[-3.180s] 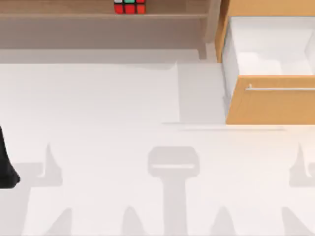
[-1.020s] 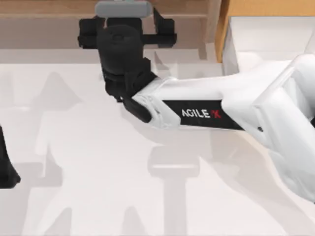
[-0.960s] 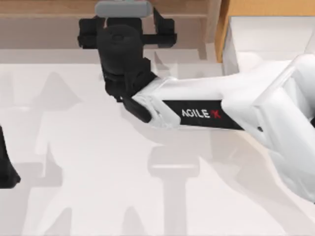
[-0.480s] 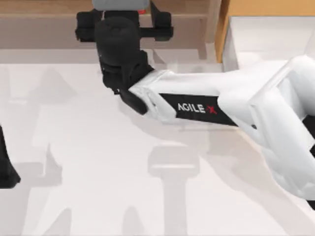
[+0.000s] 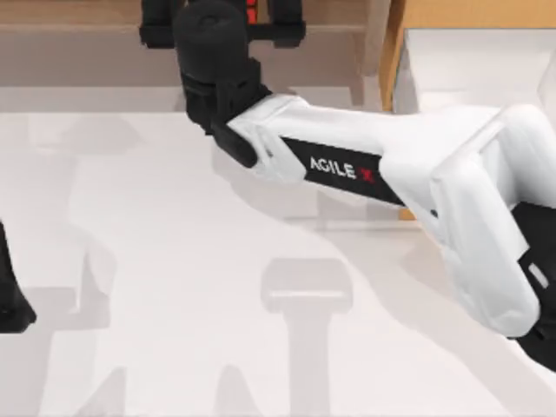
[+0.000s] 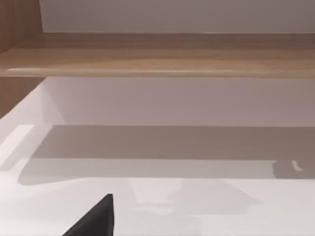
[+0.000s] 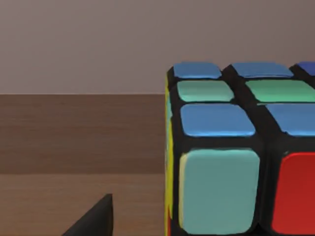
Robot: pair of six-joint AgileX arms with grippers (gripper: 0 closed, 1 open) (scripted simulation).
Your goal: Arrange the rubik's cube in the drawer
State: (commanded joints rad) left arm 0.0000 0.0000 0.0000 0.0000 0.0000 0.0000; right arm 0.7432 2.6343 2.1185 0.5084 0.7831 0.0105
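The desk (image 5: 174, 261) carries a long shelf (image 5: 87, 35) from 10 to 12 o'clock and the drawer (image 5: 460, 61), standing open, at 2 o'clock. The right arm (image 5: 365, 174) reaches across from 4 o'clock to the shelf at 12 o'clock. The left arm (image 5: 9, 295) sits parked at 9 o'clock. The right claw (image 5: 221, 13) is at the cube (image 7: 231, 147), which rests on the shelf; whether its jaws are open or closed cannot be told. Current step: grasping the cube. Next move calls for a firm hold, a lift clear of the shelf, then transfer to 2 o'clock over the drawer.
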